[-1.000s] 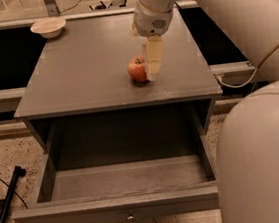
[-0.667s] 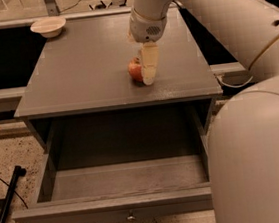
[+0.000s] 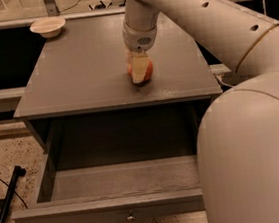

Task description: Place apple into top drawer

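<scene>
The small red apple [image 3: 148, 71] sits on the grey cabinet top [image 3: 79, 70], right of centre and near the front edge. My gripper [image 3: 140, 74] reaches down from the arm above and is right at the apple, with a pale part of it covering the apple's left side. The apple rests on the surface. The top drawer [image 3: 110, 210] is pulled wide open below the cabinet top. Its inside is bare and its small metal knob [image 3: 130, 216] is on the front panel.
A pale shallow bowl [image 3: 48, 27] stands at the back left corner of the cabinet top. My large white arm [image 3: 248, 136] fills the right side of the view. A black stand [image 3: 8, 205] and a cable lie on the floor at the left.
My gripper has moved left, from the apple's right side to directly over and in front of it. The apple now shows to the right of the pale part.
</scene>
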You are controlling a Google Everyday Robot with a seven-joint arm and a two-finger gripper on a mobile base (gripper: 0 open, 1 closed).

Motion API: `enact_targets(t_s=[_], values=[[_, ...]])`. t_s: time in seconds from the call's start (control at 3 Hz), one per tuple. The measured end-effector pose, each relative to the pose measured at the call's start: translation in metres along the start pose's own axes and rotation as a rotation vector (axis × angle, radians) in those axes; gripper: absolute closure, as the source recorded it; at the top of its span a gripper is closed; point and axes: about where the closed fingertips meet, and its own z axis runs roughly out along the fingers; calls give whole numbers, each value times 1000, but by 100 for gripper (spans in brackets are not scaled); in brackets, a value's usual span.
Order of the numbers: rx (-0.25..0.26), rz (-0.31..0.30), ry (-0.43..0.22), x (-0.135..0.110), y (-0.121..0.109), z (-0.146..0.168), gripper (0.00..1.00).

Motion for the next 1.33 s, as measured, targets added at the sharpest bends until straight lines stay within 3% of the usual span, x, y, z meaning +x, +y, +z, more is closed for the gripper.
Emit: enact_targets(t_s=[0.33,0.67,1.0,1.33], values=[[11,-13,22,1,1,2,72],[35,-45,-21,-5,12,-25,95],[73,-88,-132,-16,47,-82,100],[68,-85,-124,-17,42,-73,100]])
